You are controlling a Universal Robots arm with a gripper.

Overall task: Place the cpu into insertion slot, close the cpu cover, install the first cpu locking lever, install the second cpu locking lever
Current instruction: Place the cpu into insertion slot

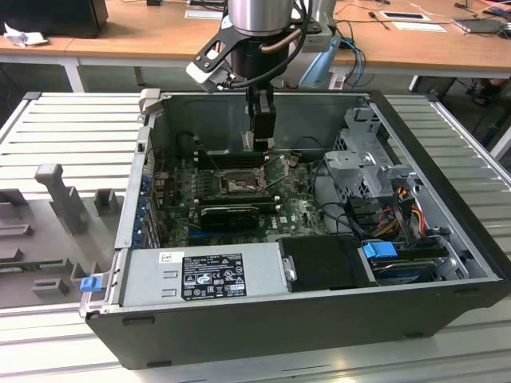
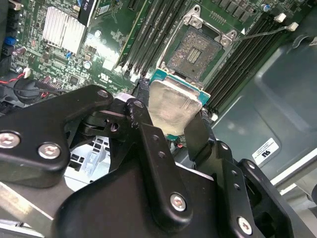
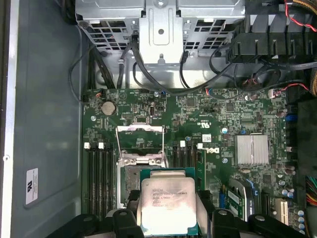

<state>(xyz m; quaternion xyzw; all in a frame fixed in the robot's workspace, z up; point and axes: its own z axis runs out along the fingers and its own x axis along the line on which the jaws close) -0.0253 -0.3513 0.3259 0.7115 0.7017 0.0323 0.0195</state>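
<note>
My gripper (image 2: 171,121) is shut on the cpu (image 2: 171,109), a flat square chip with a dull silver top and a green edge, pinched between two black fingers (image 2: 143,124). In the first wrist view the cpu (image 3: 166,206) hangs above the motherboard and partly covers the insertion slot (image 3: 130,179). The second wrist view shows the insertion slot (image 2: 197,47) open and bare, a little beyond the chip. The cpu cover (image 3: 140,141), a silver frame with a window, stands flipped open past the socket. In the exterior view my gripper (image 1: 259,144) hovers inside the case above the insertion slot (image 1: 237,185).
Black memory slots (image 3: 99,173) flank the socket on both sides. A long black card (image 1: 231,214) lies in front of it, with the power supply (image 1: 204,271) nearer still. A metal drive cage (image 1: 363,159) and cables (image 1: 399,207) fill the exterior view's right. A silver heat sink (image 3: 252,148) sits nearby.
</note>
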